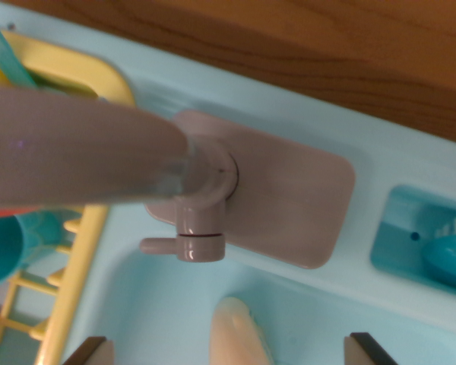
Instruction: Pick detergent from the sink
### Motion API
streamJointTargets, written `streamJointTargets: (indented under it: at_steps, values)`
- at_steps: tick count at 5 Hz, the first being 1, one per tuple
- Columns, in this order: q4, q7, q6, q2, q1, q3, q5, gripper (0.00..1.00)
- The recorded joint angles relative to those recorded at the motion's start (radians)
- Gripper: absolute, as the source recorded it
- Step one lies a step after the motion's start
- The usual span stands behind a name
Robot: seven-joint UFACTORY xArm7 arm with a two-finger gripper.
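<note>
Gripper fingertips spread wide at five and seven o'clock, nothing between them but the pale detergent bottle poking up at six, inside the light-blue sink below the grey faucet.

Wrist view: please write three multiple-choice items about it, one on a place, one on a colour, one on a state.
1. Where is the rack relative to the faucet?
A. on the wrist view's left
B. on the wrist view's right
C. under the bottle

2. What colour is the rack?
A. red
B. yellow
C. black

3. How do the hand's fingers stand around the bottle?
A. clamped on the faucet
B. shut, with nothing between
C. apart, one on each side of the bottle

Answers:
1 A, the rack lies at the left edge beside the sink.
2 B, its bars are yellow.
3 C, the two dark tips sit at the bottom edge, wide apart, with the bottle between, untouched.
</note>
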Motion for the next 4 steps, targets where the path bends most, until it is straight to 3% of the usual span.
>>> streamJointTargets:
  at_steps: [1, 2, 3, 4]
  values:
    - [-0.033, -0.027, -0.042, 0.007, -0.0025, -0.001, 0.0065, 0.00]
    - [-0.033, -0.027, -0.042, 0.007, -0.0025, -0.001, 0.0065, 0.00]
    - [-0.065, -0.053, -0.084, 0.014, -0.0050, -0.003, 0.0131, 0.00]
    - [-0.065, -0.053, -0.084, 0.014, -0.0050, -0.003, 0.0131, 0.00]
